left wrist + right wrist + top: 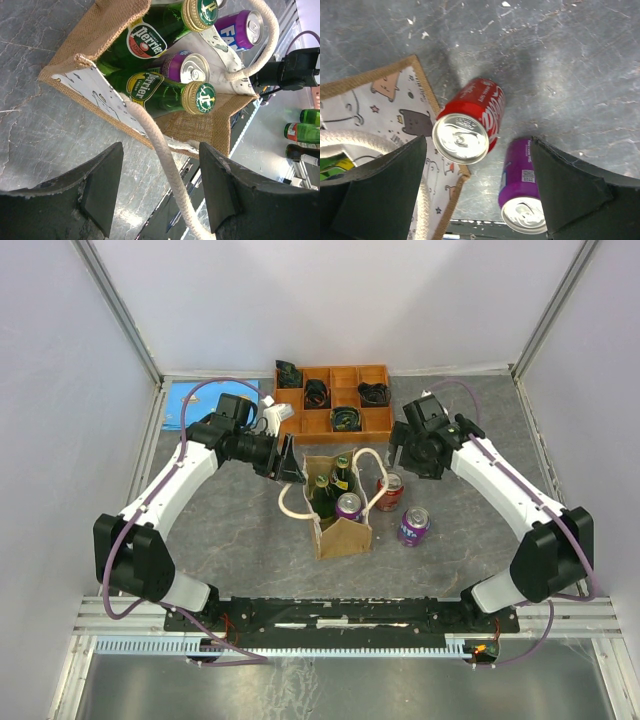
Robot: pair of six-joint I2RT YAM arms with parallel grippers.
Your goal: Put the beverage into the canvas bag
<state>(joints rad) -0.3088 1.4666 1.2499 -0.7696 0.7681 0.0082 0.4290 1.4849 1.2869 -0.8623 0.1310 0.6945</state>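
The tan canvas bag [343,536] stands mid-table with two green Perrier bottles [150,90] and a purple can [187,67] inside. A red cola can [389,491] stands just right of the bag, and a purple can [413,526] stands further right. My left gripper [291,469] is open at the bag's left; one cream rope handle [167,170] runs between its fingers without being pinched. My right gripper [408,452] is open above and behind the red can [470,122], with the purple can [520,192] by its right finger.
An orange compartment tray [335,398] with dark coiled items sits at the back centre. A blue item [190,400] lies at the back left. White enclosure walls surround the table.
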